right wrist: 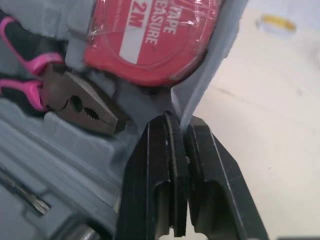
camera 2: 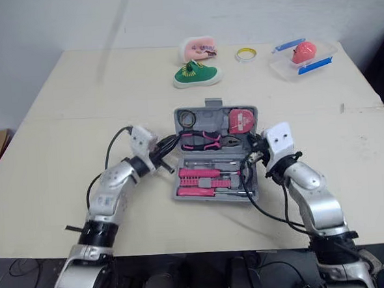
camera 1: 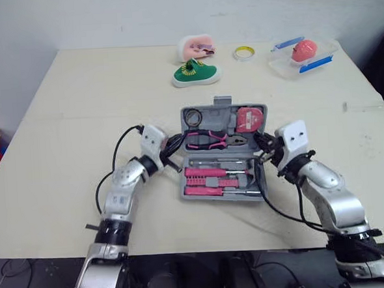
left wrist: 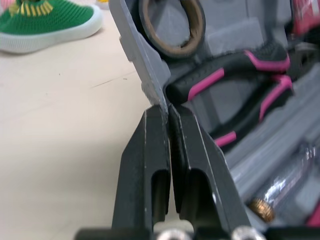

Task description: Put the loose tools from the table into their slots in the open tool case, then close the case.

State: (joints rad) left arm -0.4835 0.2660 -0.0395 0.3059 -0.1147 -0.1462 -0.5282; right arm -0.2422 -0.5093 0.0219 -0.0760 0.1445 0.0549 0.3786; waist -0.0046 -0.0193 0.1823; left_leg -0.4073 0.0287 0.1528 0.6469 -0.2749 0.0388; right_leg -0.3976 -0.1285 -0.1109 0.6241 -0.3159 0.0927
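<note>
Two grippers are set against the open tool case (camera 1: pixel 218 198), which is laid at the centre of the table (camera 1: pixel 79 112). At 9 o'clock of the lid (camera 1: pixel 218 119) the left gripper (camera 1: pixel 178 148) is clenched on the lid's side wall. At 3 o'clock the right gripper (camera 1: pixel 265 145) is clamped on the opposite wall. This matched hold is judged to serve the closing step, since a thin-walled lid is best swung down evenly from both sides. Between the grippers, read from 9 towards 3, the tape ring (camera 1: pixel 192 118), the pliers (camera 1: pixel 208 140) and the tape measure (camera 1: pixel 249 119) are seated in the lid. The pink-handled screwdrivers (camera 1: pixel 207 172) are bedded in the tray at 6 o'clock. With every slot seemingly filled, the sorting is judged done. The layout is given by the head views, along with a green shoe (camera 1: pixel 195 73) at 12 o'clock and a clear box (camera 1: pixel 304 55) at 1 o'clock, both well apart from the case, but the pinch itself is left doubtful there. It is settled by the wrist views: in the left one the grey rim is seen nipped between the fingertips (left wrist: pixel 152 120) just beside a plier handle, and in the right one it is wedged between the fingers (right wrist: pixel 157 135) just beside the tape measure.
</note>
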